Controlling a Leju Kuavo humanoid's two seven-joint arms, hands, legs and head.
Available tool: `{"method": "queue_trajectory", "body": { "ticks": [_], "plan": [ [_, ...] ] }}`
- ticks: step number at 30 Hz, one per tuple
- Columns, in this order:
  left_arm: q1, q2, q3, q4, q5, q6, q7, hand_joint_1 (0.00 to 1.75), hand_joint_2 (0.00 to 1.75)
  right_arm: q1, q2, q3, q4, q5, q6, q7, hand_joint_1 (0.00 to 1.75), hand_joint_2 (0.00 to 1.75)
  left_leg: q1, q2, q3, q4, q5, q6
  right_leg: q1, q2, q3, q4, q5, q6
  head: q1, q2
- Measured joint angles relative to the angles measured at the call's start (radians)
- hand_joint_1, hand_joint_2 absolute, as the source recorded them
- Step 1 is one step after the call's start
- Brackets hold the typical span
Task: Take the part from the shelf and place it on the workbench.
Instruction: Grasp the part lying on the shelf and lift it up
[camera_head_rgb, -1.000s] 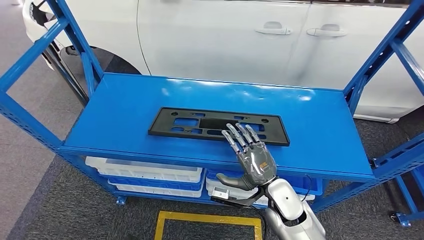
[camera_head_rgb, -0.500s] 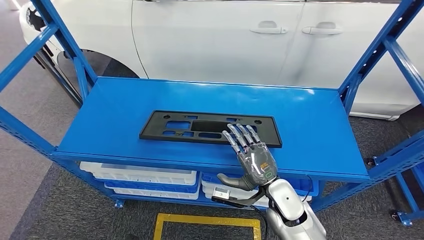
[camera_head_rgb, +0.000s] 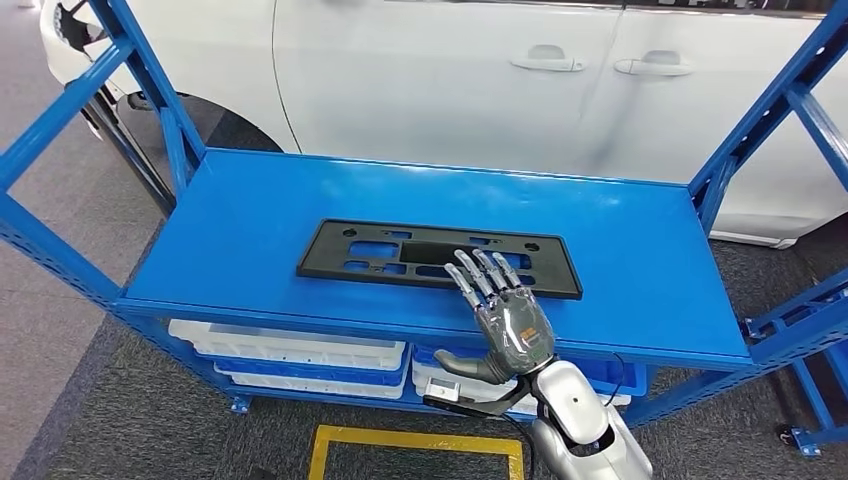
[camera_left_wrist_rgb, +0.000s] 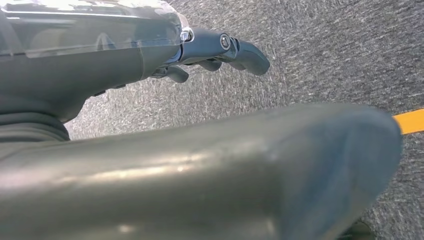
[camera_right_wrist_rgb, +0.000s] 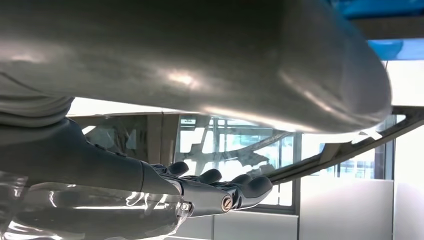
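A flat black plastic part (camera_head_rgb: 425, 247) with several cut-outs lies lengthwise on the top deck of the blue shelf (camera_head_rgb: 260, 210), near its front edge. My right hand (camera_head_rgb: 505, 315) reaches up over that front edge with its fingers (camera_head_rgb: 482, 272) stretched out flat over the part's near rim, right of its middle, and its thumb hanging below the deck. It holds nothing. In the right wrist view the right hand (camera_right_wrist_rgb: 200, 187) shows straight fingers with nothing in them. My left hand (camera_left_wrist_rgb: 215, 47) hangs over grey carpet, fingers loose and holding nothing.
A white car (camera_head_rgb: 420, 70) stands close behind the shelf. Blue slanted uprights (camera_head_rgb: 150, 90) frame both ends of the deck. White and blue bins (camera_head_rgb: 300, 350) sit on the level below. A yellow floor marking (camera_head_rgb: 415, 440) lies in front of the shelf.
The whole picture has swayed slightly left and back again, so the camera moved. My right hand stays over the part's near rim in much the same pose.
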Motion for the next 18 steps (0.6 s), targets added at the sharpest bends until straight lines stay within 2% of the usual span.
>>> {"method": "queue_trajectory", "body": {
  "ticks": [1,2,5,7,8,10,11,12,13,15,16,17,18],
  "plan": [
    [0.000,0.000,0.000,0.000,0.000,0.000,0.000,0.00,0.00,-0.001,0.000,0.000,0.000,0.000,0.000,0.000,0.00,0.00,-0.002,-0.001,0.001,0.001,-0.002,-0.004,0.002,0.000,0.030,-0.064,0.023,-0.005,0.000,0.000],
    [-0.001,0.000,0.000,0.000,0.000,0.000,0.000,0.00,0.00,-0.003,0.000,0.000,0.000,0.000,0.000,0.000,0.00,0.44,-0.003,-0.001,0.000,0.002,-0.003,-0.008,0.005,0.000,0.046,-0.099,0.031,-0.009,0.000,0.000],
    [-0.001,0.000,0.000,0.000,0.000,-0.002,0.000,0.00,0.00,-0.010,0.000,-0.001,0.004,0.001,0.001,-0.001,0.00,1.75,-0.002,0.000,-0.001,0.003,-0.006,-0.024,0.007,0.002,0.051,-0.119,0.032,-0.023,0.000,0.000],
    [-0.002,0.000,0.000,0.000,0.000,-0.002,0.000,0.00,0.00,-0.015,0.000,-0.002,0.006,0.002,0.001,-0.002,0.00,1.75,-0.001,0.001,-0.015,0.040,-0.033,-0.034,0.002,0.000,0.056,-0.127,0.035,-0.034,0.000,0.000],
    [-0.002,0.000,0.000,0.000,0.000,-0.003,0.000,0.00,0.00,-0.018,0.000,-0.002,0.007,0.003,0.001,-0.002,0.00,1.75,0.001,0.001,-0.036,0.088,-0.061,-0.038,0.001,-0.001,0.058,-0.129,0.036,-0.038,0.000,0.000],
    [-0.001,0.000,0.000,0.000,0.000,-0.004,0.000,0.00,0.00,-0.022,0.000,-0.002,0.011,0.006,0.000,-0.002,0.00,1.75,0.003,0.001,-0.099,0.224,-0.124,-0.045,0.001,-0.003,0.058,-0.128,0.035,-0.041,0.000,0.000],
    [0.000,0.000,0.000,0.000,0.000,-0.006,0.000,0.00,0.00,-0.022,0.000,-0.002,0.013,0.010,0.000,-0.001,0.00,1.75,0.003,0.001,-0.123,0.274,-0.138,-0.047,0.001,-0.004,0.058,-0.127,0.035,-0.042,0.000,0.000],
    [0.001,0.000,0.000,0.000,0.000,-0.006,0.000,0.00,0.00,-0.023,0.000,-0.002,0.015,0.015,0.000,-0.001,0.00,1.75,0.004,0.001,-0.132,0.289,-0.132,-0.048,0.002,-0.004,0.058,-0.126,0.034,-0.042,0.000,0.000],
    [0.001,0.000,0.000,0.000,0.000,-0.006,0.000,0.00,0.00,-0.024,0.000,-0.002,0.016,0.022,0.000,0.000,0.00,1.75,0.004,0.001,-0.122,0.264,-0.108,-0.048,0.001,-0.003,0.058,-0.124,0.032,-0.041,0.000,0.000],
    [0.000,0.001,0.000,0.000,0.001,-0.007,0.000,0.00,0.00,-0.029,0.000,-0.002,0.017,0.035,0.001,0.000,0.00,1.75,0.004,0.002,-0.063,0.135,-0.038,-0.044,0.002,-0.002,0.061,-0.120,0.028,-0.037,0.000,0.000],
    [-0.002,0.001,0.000,0.000,0.002,-0.007,0.000,0.00,0.00,-0.034,0.000,-0.002,0.018,0.042,0.003,0.000,0.00,1.75,0.003,0.001,-0.034,0.073,-0.016,-0.039,0.004,-0.001,0.060,-0.117,0.026,-0.033,0.000,0.000],
    [-0.003,0.001,0.000,0.000,0.002,-0.008,0.000,0.00,0.00,-0.040,-0.001,-0.001,0.020,0.048,0.004,0.000,0.00,1.75,0.002,0.001,-0.017,0.032,-0.005,-0.035,0.006,0.000,0.058,-0.115,0.025,-0.028,0.000,0.000],
    [-0.003,0.001,0.000,0.000,0.003,-0.009,0.000,0.00,0.00,-0.047,-0.001,0.000,0.022,0.052,0.006,0.000,0.00,1.75,0.001,0.000,-0.011,0.016,-0.005,-0.030,0.008,0.001,0.056,-0.113,0.025,-0.023,0.000,0.000]
  ]
}}
